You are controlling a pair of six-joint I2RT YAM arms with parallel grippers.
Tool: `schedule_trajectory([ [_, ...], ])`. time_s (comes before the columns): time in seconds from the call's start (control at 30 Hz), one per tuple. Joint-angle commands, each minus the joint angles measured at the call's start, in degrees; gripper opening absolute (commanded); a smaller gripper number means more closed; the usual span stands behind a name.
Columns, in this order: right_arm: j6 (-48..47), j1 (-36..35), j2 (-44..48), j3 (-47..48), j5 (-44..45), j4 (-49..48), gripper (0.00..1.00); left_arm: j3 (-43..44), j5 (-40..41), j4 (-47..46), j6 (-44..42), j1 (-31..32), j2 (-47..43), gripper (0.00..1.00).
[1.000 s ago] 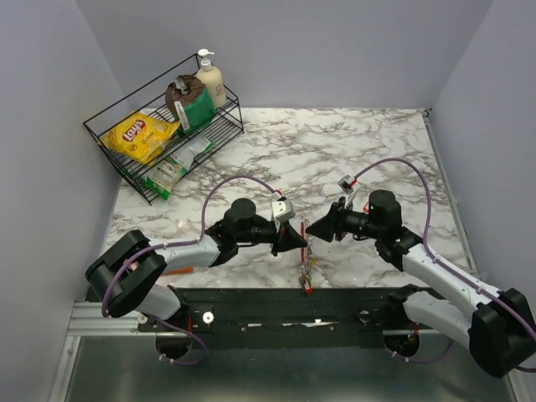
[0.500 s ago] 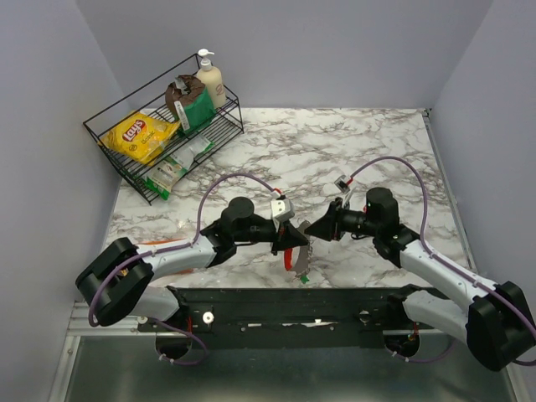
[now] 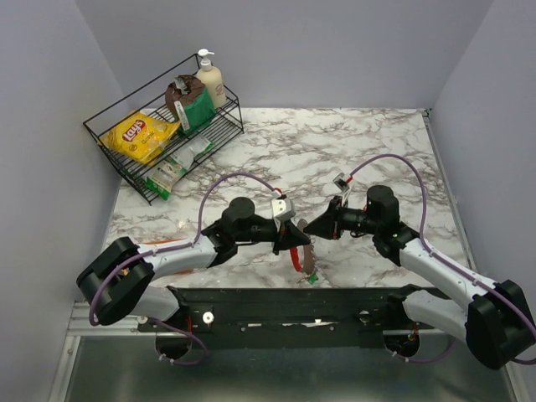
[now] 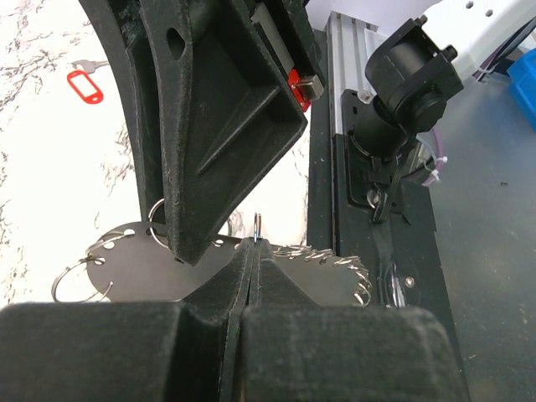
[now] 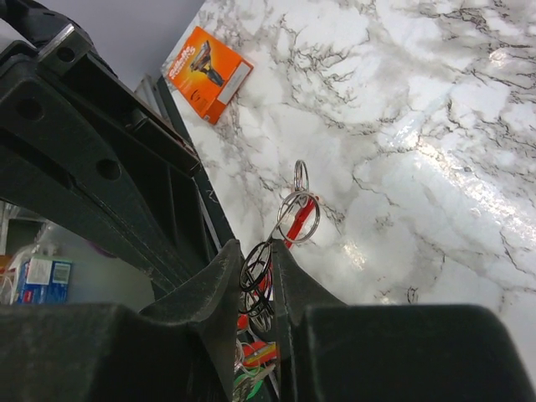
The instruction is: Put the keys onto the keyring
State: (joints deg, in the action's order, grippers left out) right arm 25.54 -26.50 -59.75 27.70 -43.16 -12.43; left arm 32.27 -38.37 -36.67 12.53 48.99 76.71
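Observation:
Both grippers meet above the table's near edge. My left gripper (image 3: 295,238) is shut on a thin metal ring (image 4: 257,228) of the keyring, seen edge-on between its tips. My right gripper (image 3: 311,226) faces it, jaws pressed close around dark wire rings (image 5: 258,270) of the same bunch. The keyring's red loop (image 5: 296,220) and a silvery ring (image 5: 299,214) hang beyond them. A silvery plate (image 4: 126,261) with holes hangs below. Keys with red and green tags (image 5: 254,368) dangle underneath; the green tag (image 3: 311,279) shows from above. One red-tagged key (image 4: 84,86) lies on the marble.
A wire rack (image 3: 113,146) at the back left holds a chips bag (image 3: 138,132), a soap bottle (image 3: 210,79) and packets. An orange packet (image 5: 206,71) lies near the left arm. The black mounting rail (image 3: 285,311) runs just below the hanging bunch.
The right gripper's jaws have narrowed onto the rings. The left arm's elbow swung left, and the hanging bunch shifted and turned slightly under the two grippers.

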Motion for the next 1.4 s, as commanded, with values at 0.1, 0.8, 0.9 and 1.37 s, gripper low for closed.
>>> schedule_trajectory([
  [0.1, -0.1, 0.3, -1.3, -0.4, -2.2, 0.3, 0.01, -1.0, 0.3, -16.8, 4.8, 0.2, 0.2, 0.00],
  [0.8, -1.8, 0.3, -2.1, 7.6, -1.8, 0.6, 0.41, 5.3, 1.2, -7.7, 2.5, 0.2, -0.5, 0.00],
  [0.9, -2.4, 0.3, -1.4, 9.6, 0.3, 2.1, 0.50, 3.2, 3.5, -9.7, 1.5, 0.2, -2.2, 0.00],
  [1.37, -4.4, 0.6, 14.1, 10.8, 19.9, 5.8, 0.82, -0.9, 11.2, -7.0, -1.7, 0.2, -8.1, 0.00],
])
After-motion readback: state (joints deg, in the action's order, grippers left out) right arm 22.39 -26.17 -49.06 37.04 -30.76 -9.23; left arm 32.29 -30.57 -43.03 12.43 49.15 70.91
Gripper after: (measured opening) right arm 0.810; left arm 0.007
